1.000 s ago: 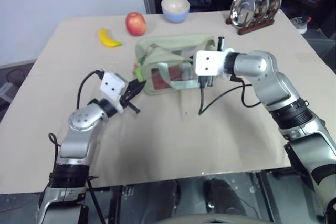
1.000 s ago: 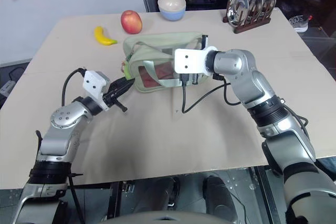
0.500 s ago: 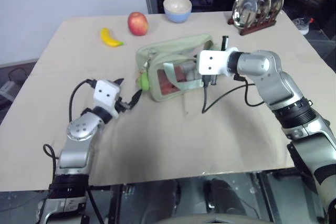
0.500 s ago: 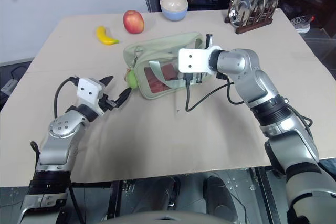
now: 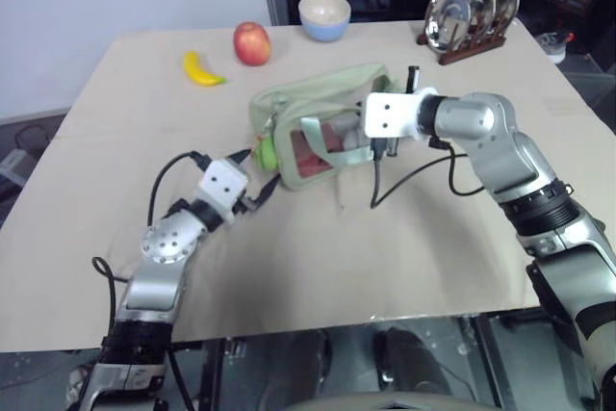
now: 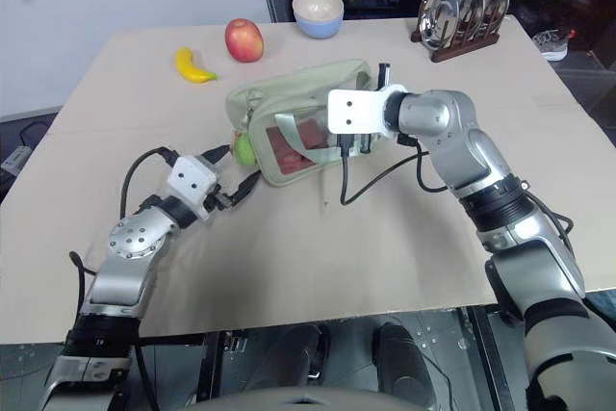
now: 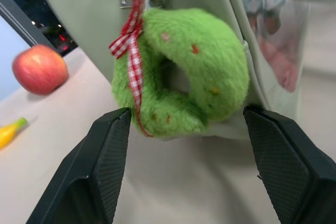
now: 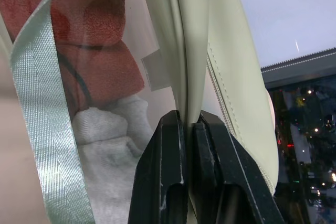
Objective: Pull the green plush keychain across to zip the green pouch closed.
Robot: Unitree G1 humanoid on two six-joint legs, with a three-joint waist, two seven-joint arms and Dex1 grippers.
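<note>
Lime-green plush: the green plush keychain point(image 7: 181, 80) hangs at the left end of the green pouch point(image 5: 322, 113), tied by a red-and-white check ribbon to a metal clip on the pouch fabric. The pouch lies mid-table with its long axis running left to right, so I judge the zip pull must travel along that line.

Left gripper point(image 5: 258, 193): jaws spread wide, holding nothing. Keychain sits directly ahead of the fingers point(image 7: 105, 161), centred in the gap, just beyond the tips and not yet between the pads. The left arm is clearly the nearer one.

Right gripper point(image 8: 190, 171): fingers pressed together on a fold of the pouch wall at its right end, anchoring it.

View notes: the left wrist view shows the ring shape, ribbon and clip; the eye views show only a green blob beside the pouch but give the pouch's lie and both arms' placement.
</note>
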